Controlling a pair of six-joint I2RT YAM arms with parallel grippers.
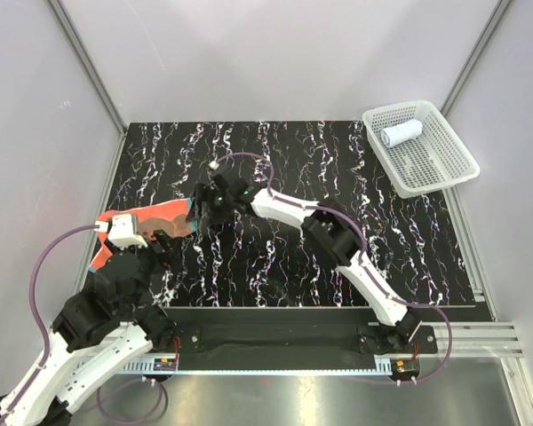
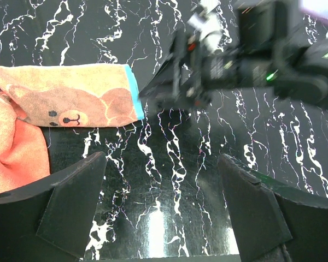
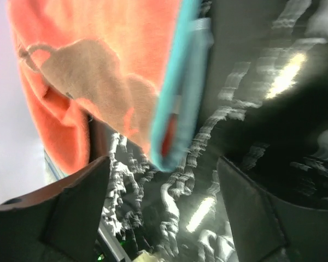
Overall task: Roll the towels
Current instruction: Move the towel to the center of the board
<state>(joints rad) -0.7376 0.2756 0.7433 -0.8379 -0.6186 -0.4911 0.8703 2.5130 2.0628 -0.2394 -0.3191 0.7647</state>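
Soft, fuzzy matt cloth on the orange towel (image 1: 151,217) at the right gripper (image 1: 196,210), glossy marbled desk (image 1: 338,169) beneath.

Orange-red towel (image 1: 151,217): teal edge band, brown bear print with dark eyes and nose. White towel (image 1: 401,133): plain white. Basket (image 1: 453,164): white mesh. Tabletop (image 1: 338,169): black, white marble-style veining. Left arm (image 1: 71,373) and right arm (image 1: 373,288): white links, black joints. 2 cables (image 1: 37,275): purple. Walls (image 1: 249,53): pale grey. 2 green lights (image 2: 270,76) on right arm's wrist.
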